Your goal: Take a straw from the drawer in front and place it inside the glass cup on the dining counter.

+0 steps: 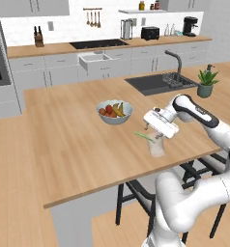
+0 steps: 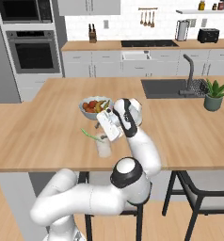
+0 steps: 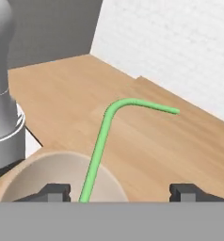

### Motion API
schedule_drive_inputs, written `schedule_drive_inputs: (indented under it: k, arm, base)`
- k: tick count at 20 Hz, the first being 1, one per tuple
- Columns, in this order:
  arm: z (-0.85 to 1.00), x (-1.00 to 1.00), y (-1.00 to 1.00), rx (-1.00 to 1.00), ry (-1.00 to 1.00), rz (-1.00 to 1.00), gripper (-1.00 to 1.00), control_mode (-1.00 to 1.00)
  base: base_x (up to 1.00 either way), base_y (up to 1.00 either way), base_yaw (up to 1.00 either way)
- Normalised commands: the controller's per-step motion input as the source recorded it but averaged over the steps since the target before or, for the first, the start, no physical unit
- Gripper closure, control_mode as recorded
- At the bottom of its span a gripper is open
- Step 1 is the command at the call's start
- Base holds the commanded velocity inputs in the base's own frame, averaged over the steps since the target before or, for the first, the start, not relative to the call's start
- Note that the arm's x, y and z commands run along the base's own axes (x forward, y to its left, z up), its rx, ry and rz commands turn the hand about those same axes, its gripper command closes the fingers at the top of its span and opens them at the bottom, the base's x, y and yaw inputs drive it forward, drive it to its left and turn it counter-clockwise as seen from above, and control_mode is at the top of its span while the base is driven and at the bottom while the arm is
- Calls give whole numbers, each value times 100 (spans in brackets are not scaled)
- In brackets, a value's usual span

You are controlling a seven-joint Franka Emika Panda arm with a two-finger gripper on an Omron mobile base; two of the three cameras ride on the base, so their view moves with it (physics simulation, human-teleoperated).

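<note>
1. We saw the dining counter [image 1: 68, 140] as the largest thing, a broad light wood top with a dark sink [image 1: 158, 83] set into its far part.
2. A pale fruit bowl [image 1: 115, 111] stood on the counter near the cup, and a potted plant [image 1: 206, 83] stood further off, beside the sink.
3. The gripper [image 3: 118, 192] hung just above the glass cup [image 1: 156, 147], which stood on the counter close to the near edge; from the hand camera its pale rim [image 3: 62, 160] curved between and below the two tips.
4. We found the jaws standing wide apart, one tip [image 3: 52, 192] on each side, and neither touched anything.
5. The straw [image 3: 107, 136] rose from inside the cup in the free gap between the tips, nearer the left one in that view, then bent over sideways at its top; from the base cameras its green end poked out of the cup to the left of the gripper.
</note>
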Motion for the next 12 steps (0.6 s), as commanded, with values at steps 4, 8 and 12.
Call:
schedule_drive_inputs:
  k: [4,8,12]
  arm:
    - [-23,-42,25,-9,-10,0,-100,-100]
    - [-40,-60,-23,0,-21,0,-100,-100]
    - [-47,-29,-62,2,-23,0,-100,-100]
  base:
    - [0,0,0]
    - [0,0,0]
    - [0,0,0]
